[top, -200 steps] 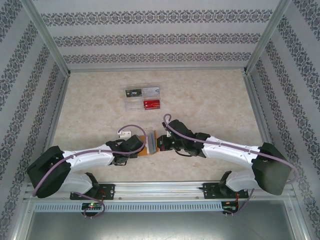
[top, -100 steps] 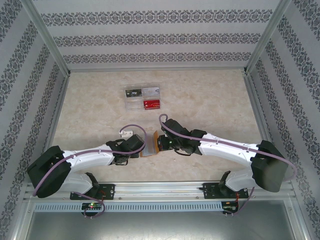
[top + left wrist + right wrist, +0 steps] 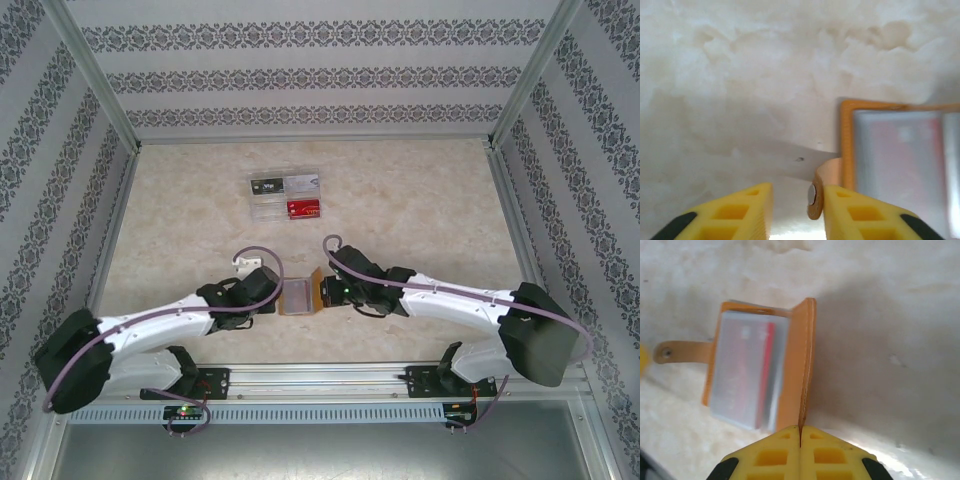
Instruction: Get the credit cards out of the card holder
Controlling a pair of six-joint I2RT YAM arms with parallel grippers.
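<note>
Top view: card holder (image 3: 297, 299) lying open at tabletop (image 3: 420, 200) centre-front.
Left wrist: left tool (image 3: 797, 210) released, jaws apart, snap strap (image 3: 812, 194) between.
Right wrist: right tool (image 3: 800, 442) clenched on card holder's raised flap; possibly red card (image 3: 768, 355) inside, blurred.

Orange card holder (image 3: 797, 355) lies open, flap upright, red card (image 3: 766, 360) inside.

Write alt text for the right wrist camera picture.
The right gripper pinches the raised orange cover of an open card holder lying on a pale marbled table. Clear pockets show a red card; a snap strap sticks out left.
</note>
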